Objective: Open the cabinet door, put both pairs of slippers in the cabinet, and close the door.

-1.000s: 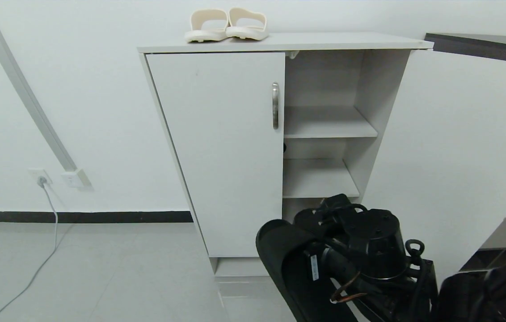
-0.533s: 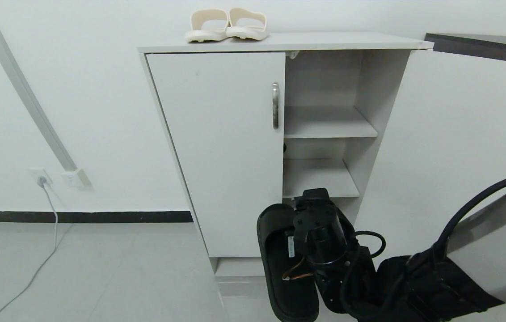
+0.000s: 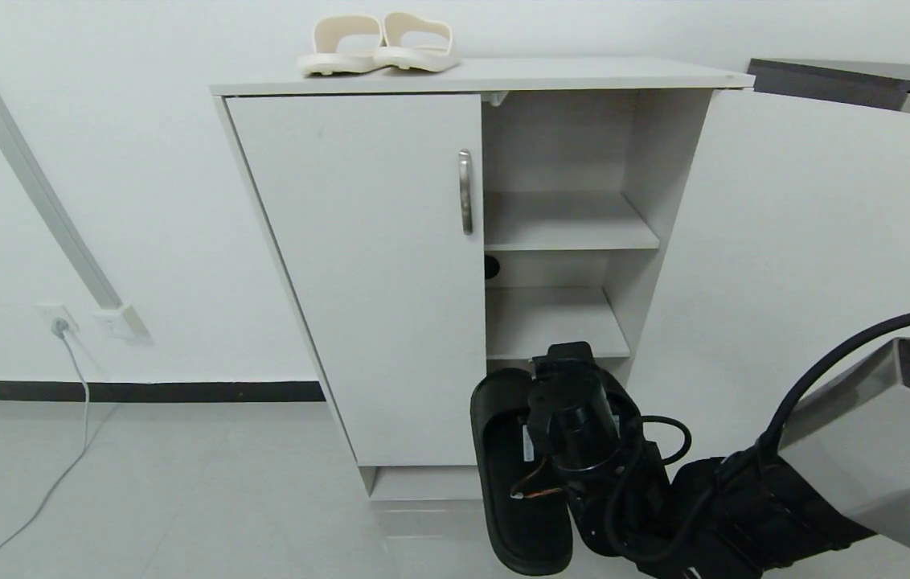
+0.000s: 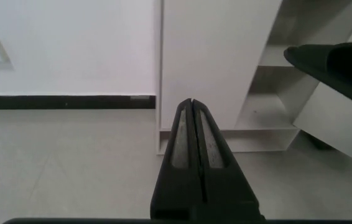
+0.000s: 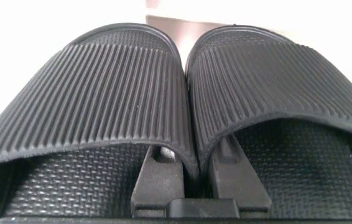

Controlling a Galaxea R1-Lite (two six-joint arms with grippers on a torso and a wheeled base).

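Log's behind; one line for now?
right gripper: shut on black slippers, at open cabinet | left gripper: shut | beige slippers: atop cabinet

Ribbed matt black slippers (image 5: 126, 93), smooth matt cabinet (image 3: 358, 265)

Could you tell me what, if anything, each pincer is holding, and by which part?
The right pincer grips the black slippers by the inner edges of their straps, one finger under each strap. The left pincer is shut, holding nothing.
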